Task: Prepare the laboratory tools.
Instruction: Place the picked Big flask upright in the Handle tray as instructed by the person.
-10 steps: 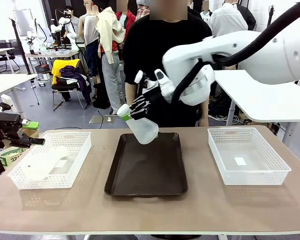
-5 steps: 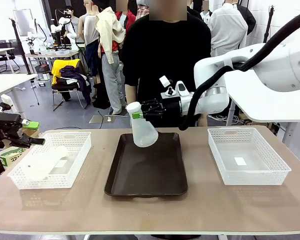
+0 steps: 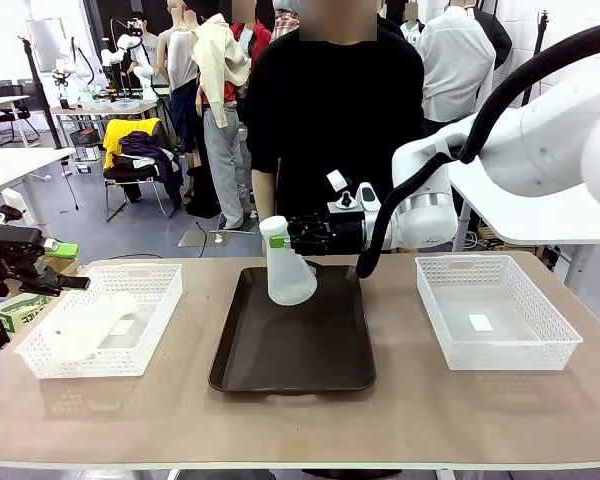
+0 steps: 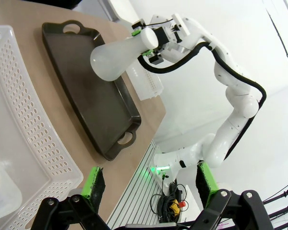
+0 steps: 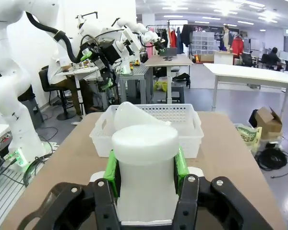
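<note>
My right gripper [image 3: 283,240] is shut on the neck of a frosted-white conical flask [image 3: 287,270]. The flask stands upright with its base low over the far end of the dark brown tray [image 3: 292,350]; I cannot tell whether it touches. In the right wrist view the green pads clamp the flask's neck [image 5: 145,163] on both sides. A second flask [image 3: 85,328] lies on its side in the left white basket [image 3: 150,285]. My left gripper [image 3: 65,265] hangs open at the table's far left, beside that basket. Its fingers [image 4: 97,184] frame the held flask [image 4: 116,56] from afar.
An empty white basket [image 3: 495,312] with a small label stands at the right of the table. A person in black stands just behind the tray at the far edge. The table's front strip is bare wood.
My right gripper has turned the flask from a slant to upright and lowered it toward the tray's far end. The left arm has stayed still.
</note>
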`<state>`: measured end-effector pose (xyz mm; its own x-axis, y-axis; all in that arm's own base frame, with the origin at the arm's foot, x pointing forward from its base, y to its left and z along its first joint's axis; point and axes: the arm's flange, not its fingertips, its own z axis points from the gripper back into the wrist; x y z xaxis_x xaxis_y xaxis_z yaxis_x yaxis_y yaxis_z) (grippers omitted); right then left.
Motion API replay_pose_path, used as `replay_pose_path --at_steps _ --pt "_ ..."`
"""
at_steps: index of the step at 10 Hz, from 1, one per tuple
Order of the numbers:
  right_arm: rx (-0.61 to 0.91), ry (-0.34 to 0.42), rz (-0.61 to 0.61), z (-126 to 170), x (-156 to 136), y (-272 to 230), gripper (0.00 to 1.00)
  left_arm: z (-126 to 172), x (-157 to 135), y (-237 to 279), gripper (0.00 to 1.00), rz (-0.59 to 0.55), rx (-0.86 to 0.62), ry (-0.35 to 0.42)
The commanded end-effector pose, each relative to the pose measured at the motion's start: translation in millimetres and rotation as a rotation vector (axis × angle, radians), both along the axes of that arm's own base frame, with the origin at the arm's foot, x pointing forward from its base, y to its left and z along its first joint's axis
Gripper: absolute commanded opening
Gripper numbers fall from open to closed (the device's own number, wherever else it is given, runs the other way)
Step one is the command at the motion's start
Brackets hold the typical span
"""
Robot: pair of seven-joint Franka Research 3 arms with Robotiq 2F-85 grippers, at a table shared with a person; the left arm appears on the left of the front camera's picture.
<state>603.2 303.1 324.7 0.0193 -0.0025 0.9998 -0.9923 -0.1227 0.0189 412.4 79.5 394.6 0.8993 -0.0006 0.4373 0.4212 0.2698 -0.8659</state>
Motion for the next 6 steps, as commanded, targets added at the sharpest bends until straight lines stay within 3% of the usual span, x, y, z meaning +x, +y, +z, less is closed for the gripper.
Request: replay_pose_path --at_steps 1,6 --pt "0.063 -0.014 0.000 -12 17 7 0.00 2 0 0 1.00 0.003 -0.013 -0.006" --pt "0.118 0.017 -0.026 -37 43 -10 0.00 2 0 0 1.00 0.003 -0.013 -0.006"
